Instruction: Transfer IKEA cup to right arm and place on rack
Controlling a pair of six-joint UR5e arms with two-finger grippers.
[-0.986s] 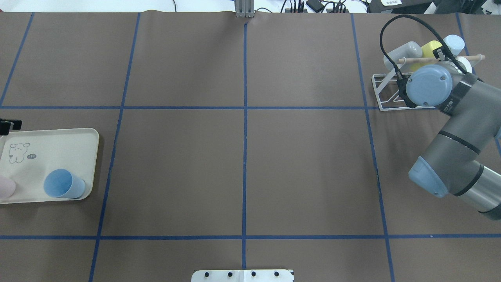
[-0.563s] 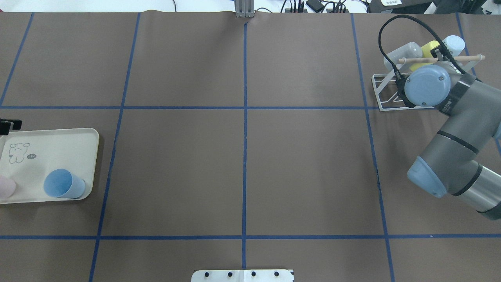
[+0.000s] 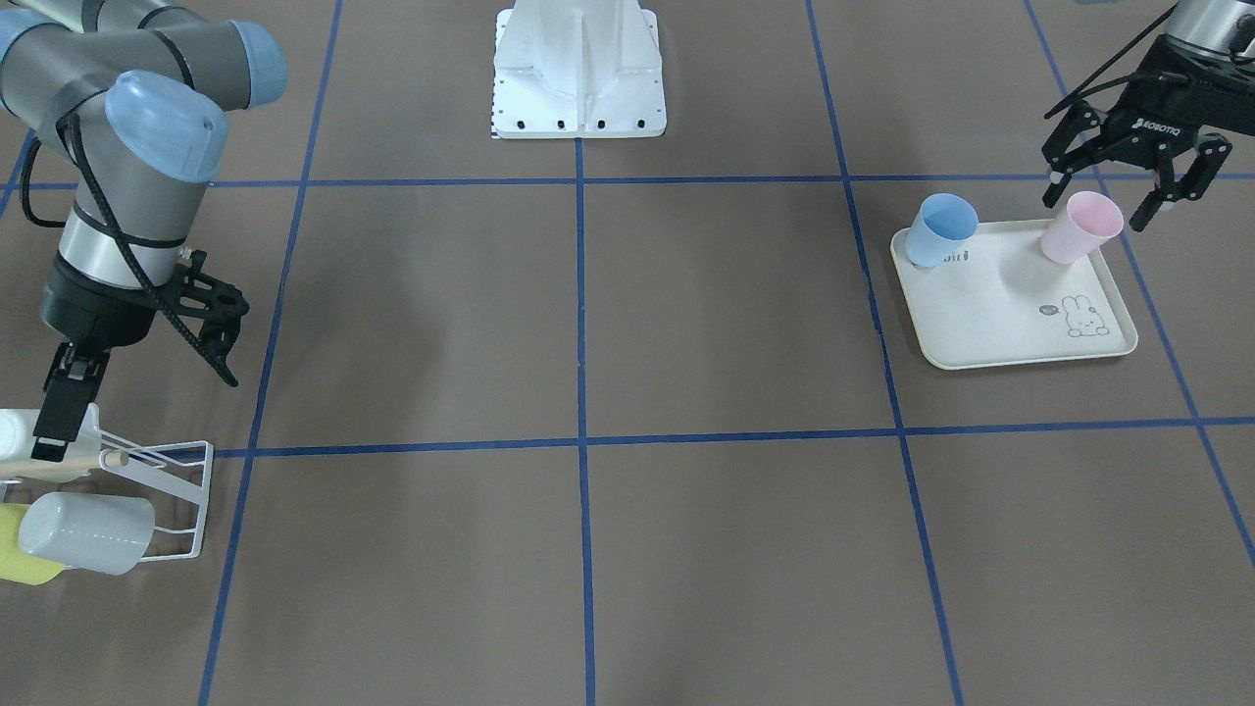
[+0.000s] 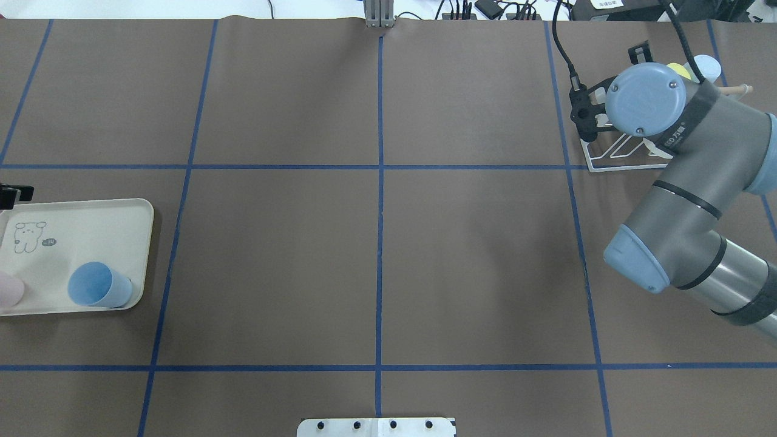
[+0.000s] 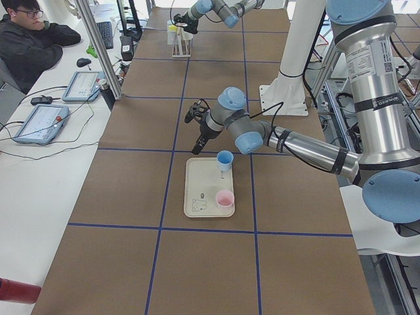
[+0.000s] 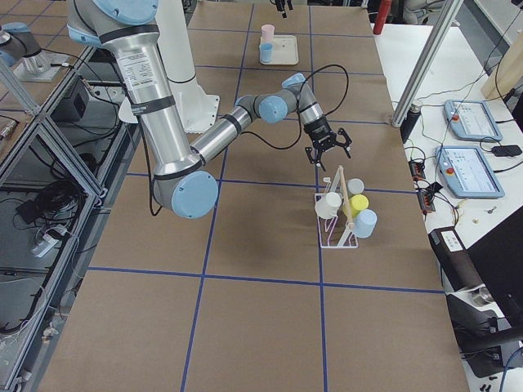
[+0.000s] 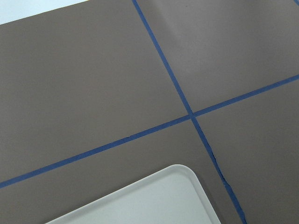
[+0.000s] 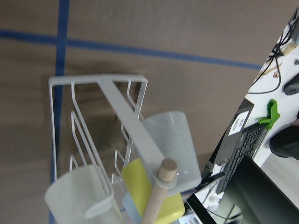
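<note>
On the cream rabbit-print tray (image 3: 990,324) (image 4: 91,224) stand two cups. The blue cup (image 3: 941,227) (image 4: 97,284) is nearer the table's middle and the pink cup (image 3: 1079,227) (image 4: 7,290) nearer its end. My left gripper (image 3: 1096,212) hangs open high above the tray, touching neither cup. The left wrist view shows only a tray corner. The white wire rack (image 3: 186,500) (image 4: 607,164) (image 8: 98,84) carries a grey cup (image 3: 88,534), a yellow cup (image 6: 359,202) and a pale blue cup (image 6: 365,222). Just above the rack's inner end, my right gripper (image 3: 221,343) (image 6: 329,155) is open and empty.
The white robot base plate (image 3: 578,78) (image 4: 376,426) sits at mid-table on the robot's side. Blue tape lines cross the brown table cover. A person (image 5: 29,39) sits at a side desk with tablets (image 5: 42,121) beyond the rack end.
The right arm's wrist has swung away from the robot and toward the table's middle, over the rack. The tray, the cups and the left gripper have not moved.
</note>
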